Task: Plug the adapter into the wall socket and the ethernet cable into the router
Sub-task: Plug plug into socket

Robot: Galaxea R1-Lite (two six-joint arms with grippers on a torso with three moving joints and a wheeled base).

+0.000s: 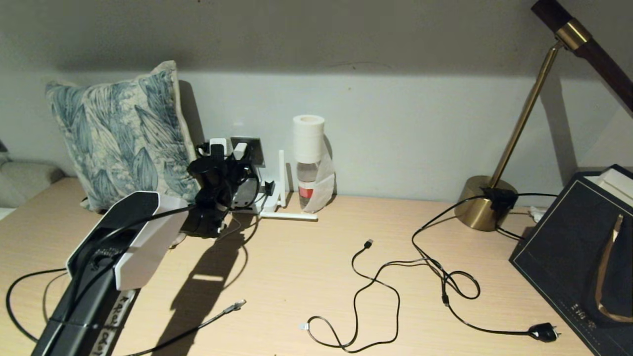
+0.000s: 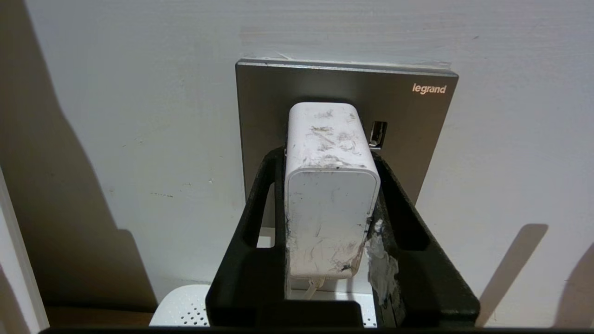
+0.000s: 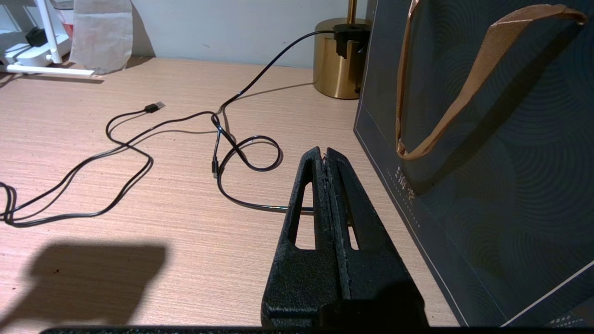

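My left gripper (image 2: 327, 155) is shut on the white adapter (image 2: 332, 185), one black finger on each side of it. The adapter's far end lies against the brushed-grey wall socket (image 2: 408, 120); its pins are hidden. In the head view the left gripper (image 1: 236, 157) holds the adapter (image 1: 241, 149) at the wall socket (image 1: 254, 148), above the white router (image 1: 289, 216). The router (image 2: 185, 306) also shows under the jaws. The ethernet cable (image 1: 239, 305) lies loose on the desk near the front, its clear connector free. My right gripper (image 3: 324, 153) is shut and empty, low over the desk beside a dark bag.
A leaf-print pillow (image 1: 118, 133) leans on the wall left of the socket. A bottle (image 1: 309, 168) stands right of the router. A thin USB cable (image 1: 376, 282), a black pronged plug (image 1: 544, 332), a brass lamp base (image 1: 482, 202) and the dark bag (image 1: 568, 247) occupy the right side.
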